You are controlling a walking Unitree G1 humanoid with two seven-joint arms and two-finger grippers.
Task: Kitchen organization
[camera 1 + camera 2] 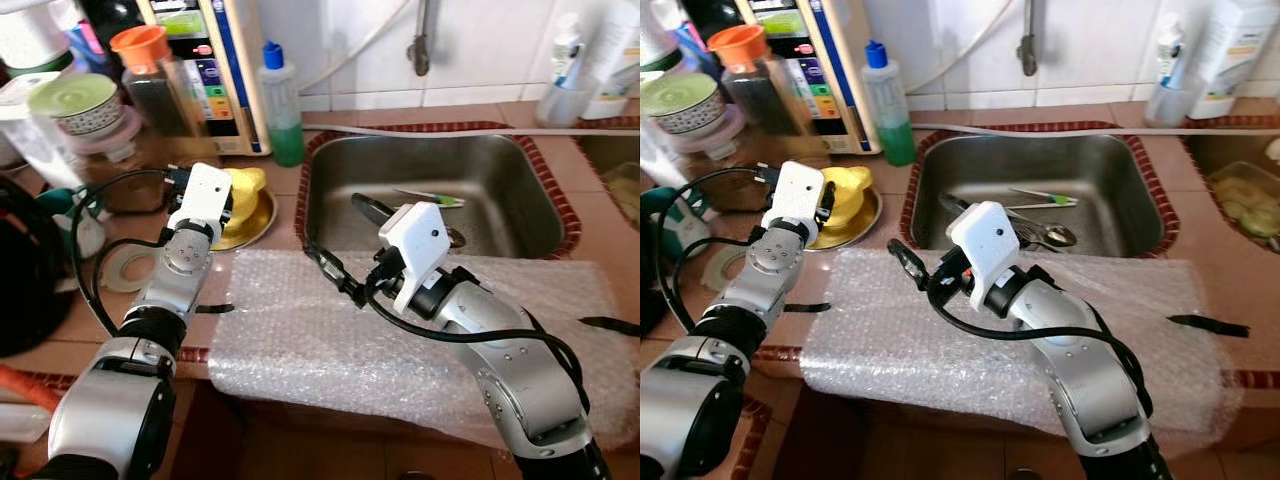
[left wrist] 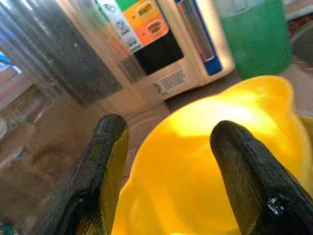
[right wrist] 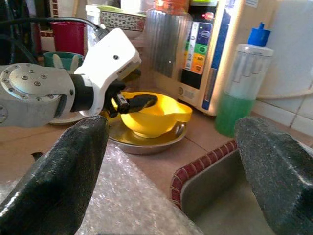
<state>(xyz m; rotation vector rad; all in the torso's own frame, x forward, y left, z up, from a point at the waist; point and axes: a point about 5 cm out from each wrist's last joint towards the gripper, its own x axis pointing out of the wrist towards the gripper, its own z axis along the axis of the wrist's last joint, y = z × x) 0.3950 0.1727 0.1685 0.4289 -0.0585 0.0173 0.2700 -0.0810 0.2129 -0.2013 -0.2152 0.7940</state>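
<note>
Meanwhile, the left gripper [image 3: 128, 102] hangs spread over a yellow bowl [image 3: 155, 115], one finger above its rim, nothing yet clamped. That bowl sits in a metal dish [image 3: 146, 142] beside the sink [image 1: 500, 165]. Success likely depends on lowering squarely, one finger inside the rim and one outside, before squeezing. Nearby, the right gripper [image 1: 340, 222] waits with fingers apart above the bubble wrap [image 1: 330, 340].

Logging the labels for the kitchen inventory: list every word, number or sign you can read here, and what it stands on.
No text reads clearly.
White appliance: coloured button labels and a small sticker, too blurred.
Green bottle: no readable label.
White bottles: print too small.
Orange-lidded jar: no text shows.
</note>
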